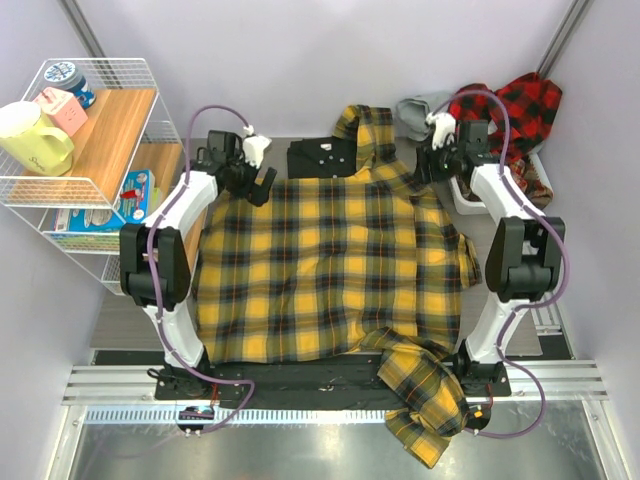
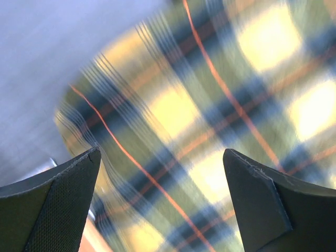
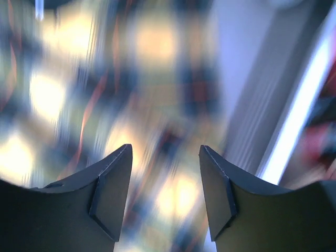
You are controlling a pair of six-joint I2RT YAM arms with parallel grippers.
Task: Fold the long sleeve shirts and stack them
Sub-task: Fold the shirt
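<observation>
A yellow-and-black plaid long sleeve shirt (image 1: pixel 320 270) lies spread flat across the table, and one sleeve (image 1: pixel 425 410) hangs over the near edge. Its collar (image 1: pixel 365 125) points to the right. A folded black shirt (image 1: pixel 322 158) lies behind it. A red-and-black plaid shirt (image 1: pixel 510 110) is bunched at the back right. My left gripper (image 1: pixel 262 187) hovers at the shirt's back left corner; in the left wrist view it (image 2: pixel 161 151) stands wide open over blurred plaid (image 2: pixel 210 105). My right gripper (image 1: pixel 431 167) is at the back right shoulder, open (image 3: pixel 165 147) above blurred plaid (image 3: pixel 79 79), with nothing between its fingers.
A white wire rack (image 1: pixel 150 110) with wooden shelves, mugs (image 1: pixel 35 135) and small boxes stands at the left. A white bin (image 1: pixel 462 195) sits at the back right under the red shirt, next to a grey cloth (image 1: pixel 415 108). A metal rail (image 1: pixel 300 385) runs along the near edge.
</observation>
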